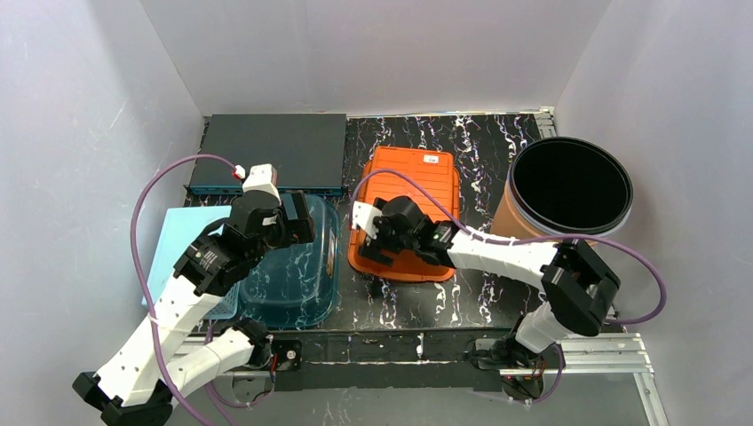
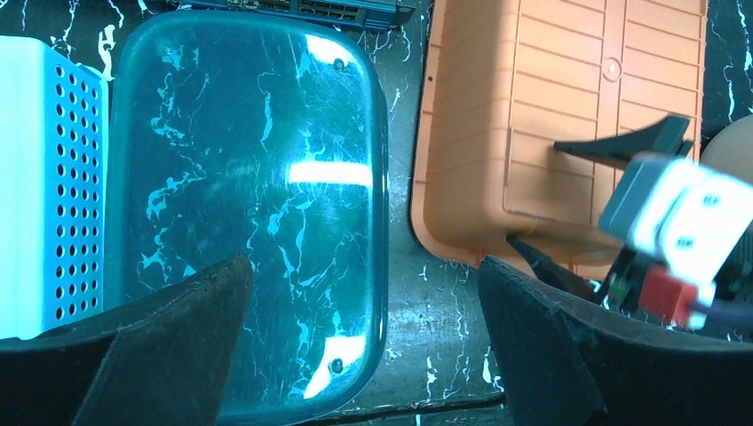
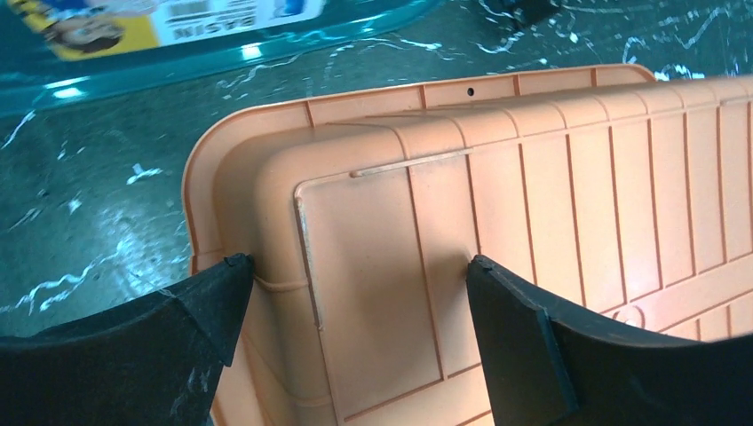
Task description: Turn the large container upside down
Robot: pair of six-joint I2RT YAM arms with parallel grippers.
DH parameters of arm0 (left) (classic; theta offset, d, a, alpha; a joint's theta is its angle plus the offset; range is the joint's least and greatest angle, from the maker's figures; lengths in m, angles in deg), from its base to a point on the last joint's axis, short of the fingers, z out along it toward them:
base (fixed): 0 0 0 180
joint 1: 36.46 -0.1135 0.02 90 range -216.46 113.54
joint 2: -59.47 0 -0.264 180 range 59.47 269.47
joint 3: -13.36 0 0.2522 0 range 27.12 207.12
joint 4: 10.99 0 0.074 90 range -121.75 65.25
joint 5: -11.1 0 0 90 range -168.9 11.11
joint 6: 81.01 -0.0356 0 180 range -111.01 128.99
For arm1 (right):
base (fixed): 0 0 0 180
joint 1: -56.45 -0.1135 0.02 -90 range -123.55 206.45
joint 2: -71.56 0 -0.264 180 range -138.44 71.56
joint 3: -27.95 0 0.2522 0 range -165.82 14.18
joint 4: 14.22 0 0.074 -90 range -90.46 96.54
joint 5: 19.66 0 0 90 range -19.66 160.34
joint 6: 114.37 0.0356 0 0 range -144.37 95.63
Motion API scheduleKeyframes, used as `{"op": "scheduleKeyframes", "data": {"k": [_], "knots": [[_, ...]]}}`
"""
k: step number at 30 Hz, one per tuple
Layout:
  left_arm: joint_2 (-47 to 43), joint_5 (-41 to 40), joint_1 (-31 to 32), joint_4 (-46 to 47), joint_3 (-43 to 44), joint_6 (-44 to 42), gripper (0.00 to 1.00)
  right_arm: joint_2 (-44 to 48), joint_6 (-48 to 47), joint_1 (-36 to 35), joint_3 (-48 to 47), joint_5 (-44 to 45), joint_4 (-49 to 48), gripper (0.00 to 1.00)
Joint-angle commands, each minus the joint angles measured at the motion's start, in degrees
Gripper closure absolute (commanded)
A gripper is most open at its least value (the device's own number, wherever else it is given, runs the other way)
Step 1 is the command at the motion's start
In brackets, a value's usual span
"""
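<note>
The orange container [image 1: 413,191] lies bottom up on the dark marbled table, its ribbed underside facing up; it also shows in the left wrist view [image 2: 550,115] and the right wrist view [image 3: 533,204]. My right gripper [image 1: 377,240] is open at its near-left corner [image 3: 355,266]: one finger is beside the outer wall, the other is over the flat bottom. It holds nothing. My left gripper [image 1: 297,217] is open and empty above the right rim of a teal see-through basin [image 2: 249,177], with the gap between basin and orange container below it [image 2: 364,266].
The teal basin [image 1: 293,275] sits left of the orange container. A pale blue perforated basket [image 1: 173,248] lies at the far left. A dark flat box [image 1: 271,151] lies at the back left. A tall brown round bin [image 1: 573,186] stands open at the right.
</note>
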Motion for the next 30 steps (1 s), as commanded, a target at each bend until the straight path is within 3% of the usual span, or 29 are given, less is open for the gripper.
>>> {"op": "scheduleKeyframes", "data": {"k": [1, 6, 15, 24, 30], "knots": [[-1.18, -0.26, -0.29, 0.29, -0.71, 0.12, 0.04, -3.54, 8.63, 4.57, -3.7, 2.11, 0.99, 0.05], [-1.15, -0.02, -0.29, 0.49, -0.9, 0.07, 0.04, -7.38, 12.38, 7.14, -8.2, 5.8, 1.36, 0.04], [-1.88, -0.04, -0.29, 0.19, -1.26, 0.54, 0.04, -17.8, 29.36, 11.21, -19.92, 17.35, 7.51, 0.04], [-2.1, 0.22, -0.29, 0.34, -1.57, 0.81, 0.04, -29.26, 42.44, 14.56, -34.2, 27.81, 17.62, 0.03], [-1.72, 0.29, -0.29, 0.75, -1.44, 0.83, 0.04, -38.95, 55.37, 18.1, -48.13, 33.89, 31.58, 0.01]]}}
